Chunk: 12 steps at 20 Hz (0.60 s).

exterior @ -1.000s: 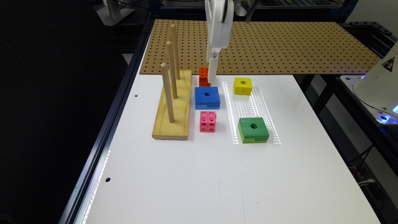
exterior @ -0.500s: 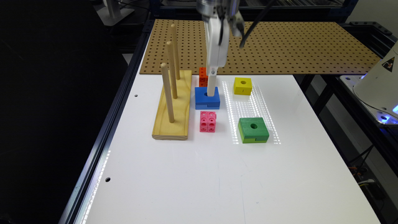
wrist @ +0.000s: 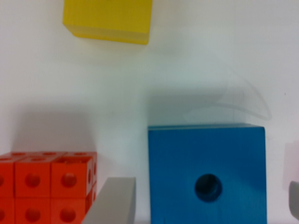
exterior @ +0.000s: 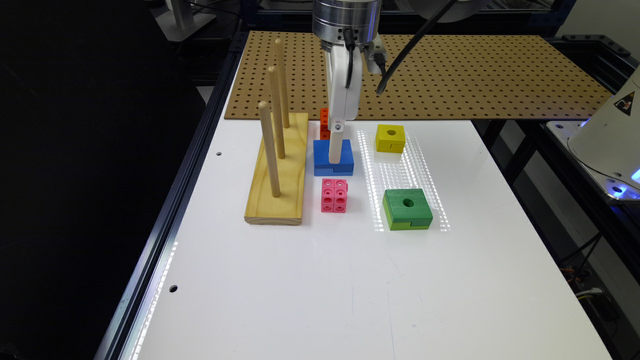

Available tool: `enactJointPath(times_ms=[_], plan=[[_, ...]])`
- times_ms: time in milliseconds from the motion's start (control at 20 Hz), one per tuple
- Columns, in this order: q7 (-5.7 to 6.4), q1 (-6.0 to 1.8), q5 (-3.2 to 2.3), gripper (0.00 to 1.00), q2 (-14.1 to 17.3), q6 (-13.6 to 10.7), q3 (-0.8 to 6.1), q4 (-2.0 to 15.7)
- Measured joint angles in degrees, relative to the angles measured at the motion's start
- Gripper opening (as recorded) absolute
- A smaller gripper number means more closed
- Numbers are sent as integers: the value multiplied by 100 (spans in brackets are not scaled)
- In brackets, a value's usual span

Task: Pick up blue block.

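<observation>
The claw [exterior: 335, 150] is down at the blue block [exterior: 333, 159], which lies flat on the white surface [exterior: 320, 280] between the orange cube cluster [exterior: 324, 123] and the pink cube cluster [exterior: 334, 195], just beside the wooden peg stand [exterior: 278, 170]. In the wrist view the claw's fingers [wrist: 112, 200] stand spread wide, one on each side of the blue block [wrist: 207, 172] (round hole facing up), with gaps to its sides and nothing gripped. The yellow block [exterior: 390, 138] and green block [exterior: 407, 208] sit apart toward the exterior view's right.
</observation>
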Motion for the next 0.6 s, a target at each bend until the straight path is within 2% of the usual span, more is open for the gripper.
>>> enactJointPath(times_ms=[500, 600], plan=[[0, -1, 0, 100, 118, 43, 0, 3], [0, -1, 0, 100, 199, 125, 0, 3]])
